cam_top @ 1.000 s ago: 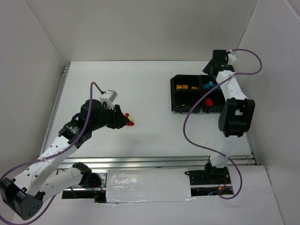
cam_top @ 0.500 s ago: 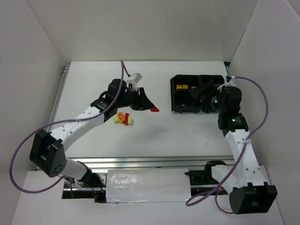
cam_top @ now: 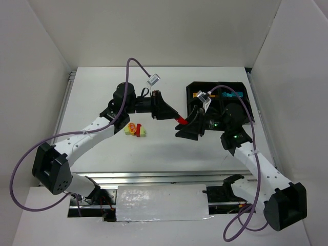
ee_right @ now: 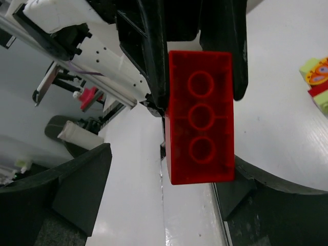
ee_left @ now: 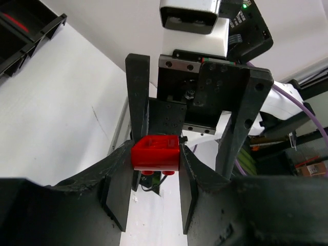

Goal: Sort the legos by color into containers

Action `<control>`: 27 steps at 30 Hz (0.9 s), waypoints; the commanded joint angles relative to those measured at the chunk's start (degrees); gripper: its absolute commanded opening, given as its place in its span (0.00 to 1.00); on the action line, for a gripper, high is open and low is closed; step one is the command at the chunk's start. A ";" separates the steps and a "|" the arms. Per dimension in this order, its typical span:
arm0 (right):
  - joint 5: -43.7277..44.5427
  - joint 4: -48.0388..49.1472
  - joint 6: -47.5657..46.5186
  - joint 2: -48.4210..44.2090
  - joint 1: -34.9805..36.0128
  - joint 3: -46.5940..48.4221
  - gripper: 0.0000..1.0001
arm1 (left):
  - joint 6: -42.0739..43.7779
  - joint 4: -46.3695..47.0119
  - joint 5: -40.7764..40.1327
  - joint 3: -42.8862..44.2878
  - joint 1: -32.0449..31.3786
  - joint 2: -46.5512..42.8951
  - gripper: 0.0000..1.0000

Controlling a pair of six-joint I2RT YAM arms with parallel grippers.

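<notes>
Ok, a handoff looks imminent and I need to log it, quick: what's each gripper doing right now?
Left gripper: shut on the small red plastic brick.
Right gripper: open, jaws spread wide facing that brick, not gripping it.

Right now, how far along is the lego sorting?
Done: orange bricks and a teal brick lie in separate far compartments of the tray; the near ones are mostly hidden. In hand: the left jaws grip a red brick, held out at the open right jaws, apparently a handover. Left: that brick, plus a small yellow-green, red and orange cluster on the table.
</notes>
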 commanded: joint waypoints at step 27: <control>8.11 -3.68 -8.08 7.37 -2.89 6.63 0.00 | 10.31 -22.96 -19.27 5.05 -0.50 -6.14 0.99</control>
